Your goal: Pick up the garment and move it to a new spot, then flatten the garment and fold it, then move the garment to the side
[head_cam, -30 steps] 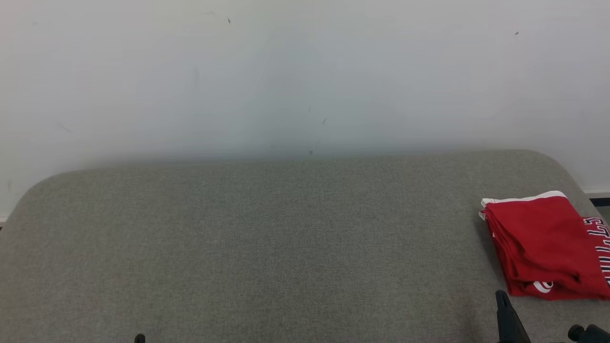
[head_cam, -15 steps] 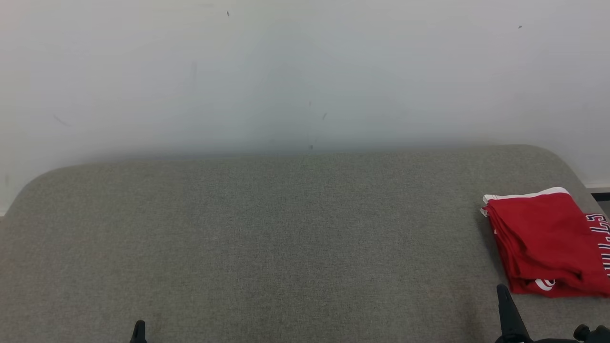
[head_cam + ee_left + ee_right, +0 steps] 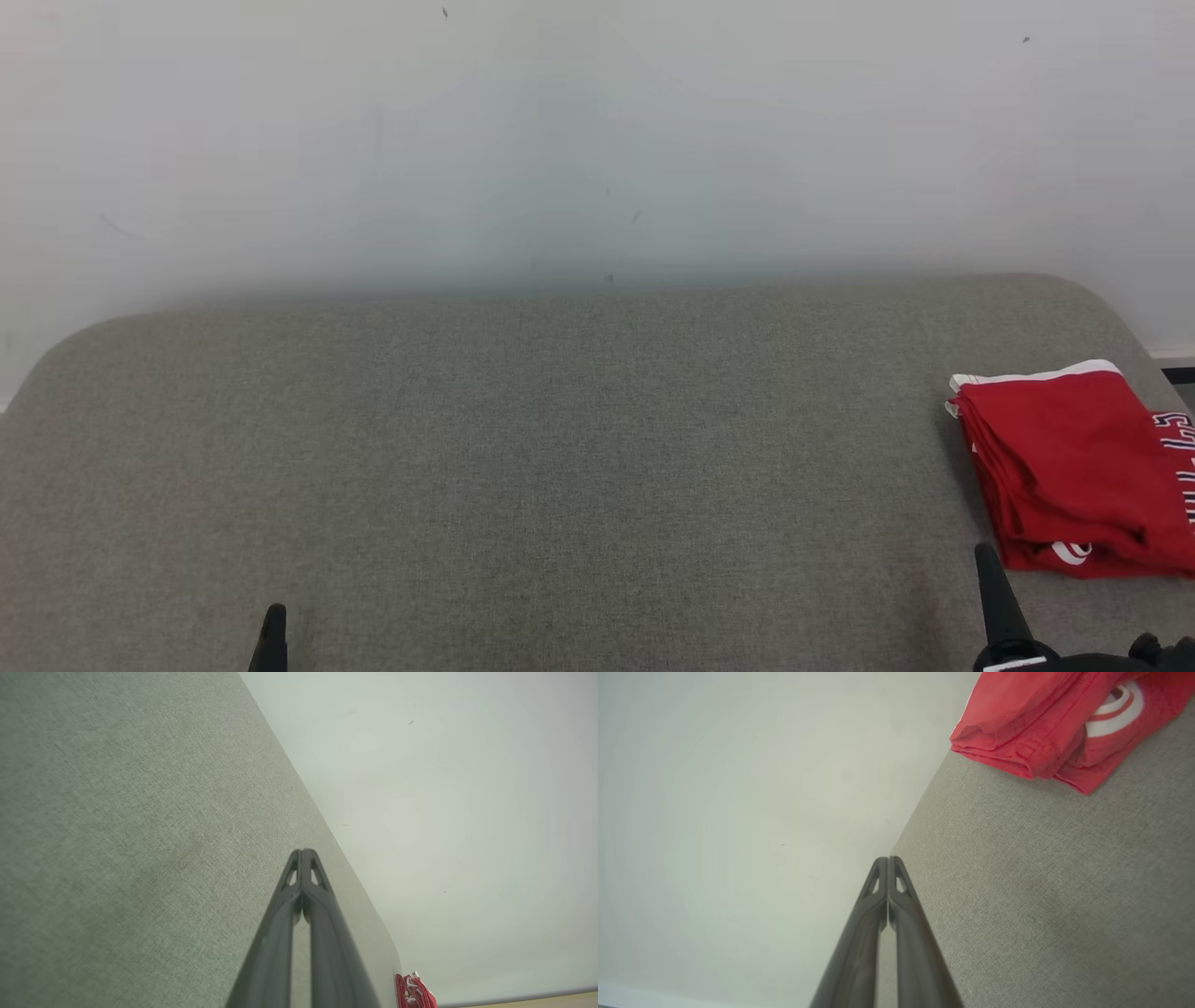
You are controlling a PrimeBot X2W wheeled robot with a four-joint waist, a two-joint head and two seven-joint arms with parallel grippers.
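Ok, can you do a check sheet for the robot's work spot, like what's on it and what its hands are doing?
Surface: grey fabric surface, rounded far corners, wall behind it.
Job's things: red garment, folded, lying at the surface's right edge.
Clutter: nothing seen.
Grippers: left gripper shut, holding nothing; right gripper shut, holding nothing, near the garment but apart from it.
Cables: nothing seen.
Surroundings: pale wall with a few small dark specks.
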